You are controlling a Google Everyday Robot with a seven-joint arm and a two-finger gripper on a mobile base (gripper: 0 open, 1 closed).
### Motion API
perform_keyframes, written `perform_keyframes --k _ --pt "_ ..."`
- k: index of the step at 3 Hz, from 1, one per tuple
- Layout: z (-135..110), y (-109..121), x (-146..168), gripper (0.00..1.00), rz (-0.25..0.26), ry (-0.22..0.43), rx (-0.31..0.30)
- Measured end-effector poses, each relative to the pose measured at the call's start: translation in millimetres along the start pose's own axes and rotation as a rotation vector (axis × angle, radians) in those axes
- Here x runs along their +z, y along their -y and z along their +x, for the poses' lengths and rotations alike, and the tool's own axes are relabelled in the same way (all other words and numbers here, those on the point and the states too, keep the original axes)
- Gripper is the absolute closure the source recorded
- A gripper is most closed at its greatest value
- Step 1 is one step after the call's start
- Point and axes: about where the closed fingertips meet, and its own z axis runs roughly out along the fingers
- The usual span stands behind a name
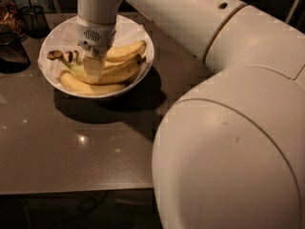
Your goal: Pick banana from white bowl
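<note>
— What stood on the glossy grey-brown counter (71,151)?
— A wide, round, paper-lined white bowl (143,37). In it lay the long curved yellow banana (121,73), green-necked and dark-stemmed.
— And the pale tool (93,68)?
— Down on that banana. I couldn't tell its grip.

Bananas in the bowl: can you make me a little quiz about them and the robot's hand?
1. True or false: the gripper is right at the bananas in the bowl.
2. What does the bowl stand on? A: a dark table. B: the floor. C: a chair.
3. Fill the gap: the bananas' dark stem ends point to the picture's ____ side.
Key: 1 true; 2 A; 3 left.
</note>
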Motion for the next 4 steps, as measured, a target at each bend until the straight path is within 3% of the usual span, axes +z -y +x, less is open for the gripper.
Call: perform_keyframes --k 2,3,4 --pt "-5.9 -7.1 -28.1 1.00 0.031 0.073 -0.008" --pt "-9.4 -19.5 -67.8 1.00 0.051 0.128 -0.012" --pt "-9.5 -19.6 -68.0 1.00 0.052 0.128 -0.013"
